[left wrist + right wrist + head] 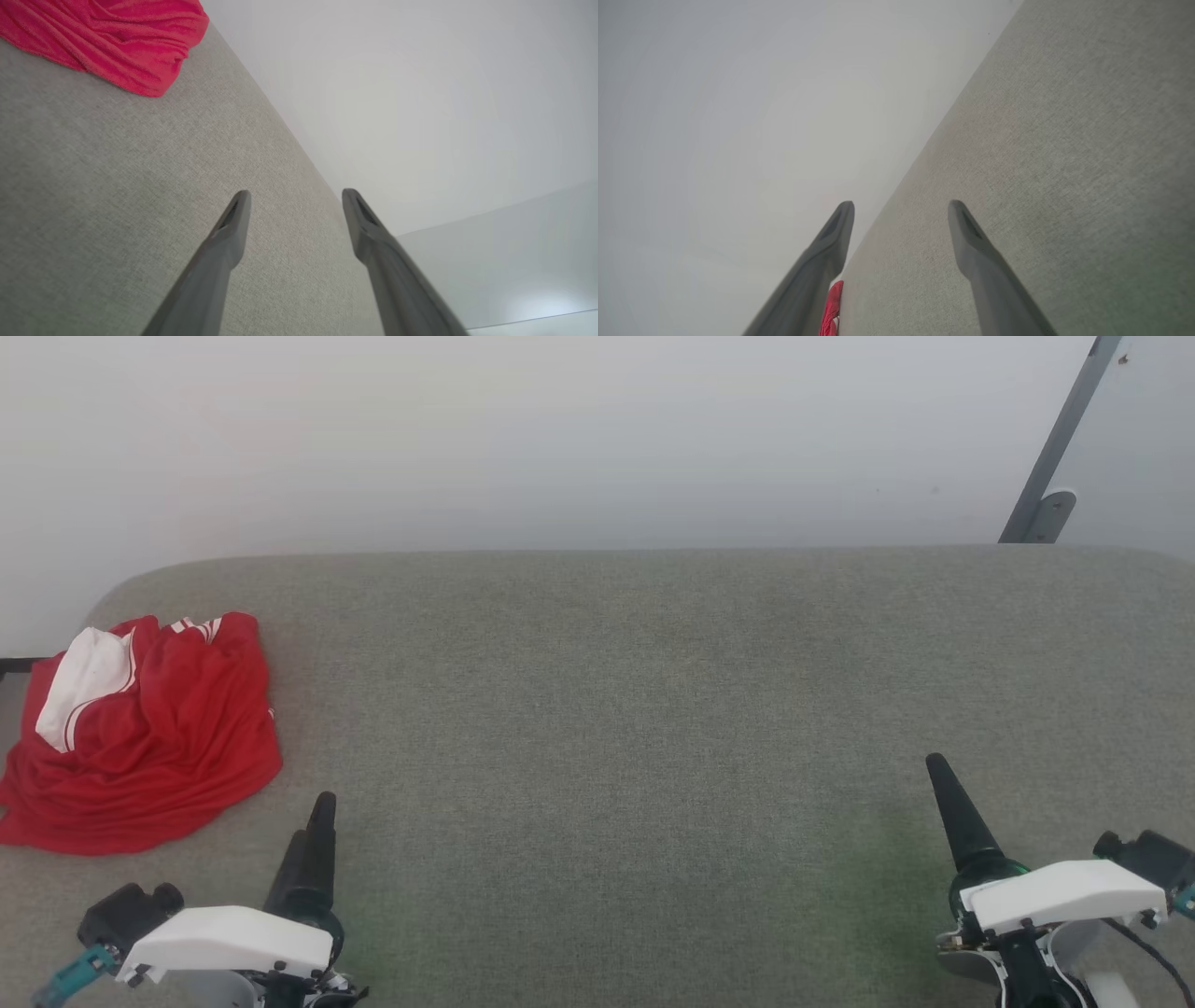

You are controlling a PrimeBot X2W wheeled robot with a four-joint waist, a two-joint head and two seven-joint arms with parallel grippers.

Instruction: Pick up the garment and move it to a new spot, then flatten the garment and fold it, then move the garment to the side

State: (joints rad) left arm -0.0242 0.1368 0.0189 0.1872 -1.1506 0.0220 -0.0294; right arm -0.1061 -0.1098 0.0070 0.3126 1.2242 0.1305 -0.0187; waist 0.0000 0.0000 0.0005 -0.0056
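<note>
The garment [149,737] lies crumpled in a red heap at the far left of the grey fabric table [607,709], a white sleeve with striped trim on top. My left gripper [313,817] hovers just right of and nearer than the heap, apart from it. In the left wrist view its fingers [294,198] stand open over bare fabric, the garment [117,42] at the upper left. My right gripper [943,784] is at the lower right, far from the cloth. Its fingers [901,207] are open and hold nothing, and a sliver of the garment [832,308] peeks past one of them.
A pale wall runs behind the table's rounded far edge. A grey metal bar with a bracket [1046,513] leans at the upper right. Bare grey fabric spans the wide stretch between the two grippers.
</note>
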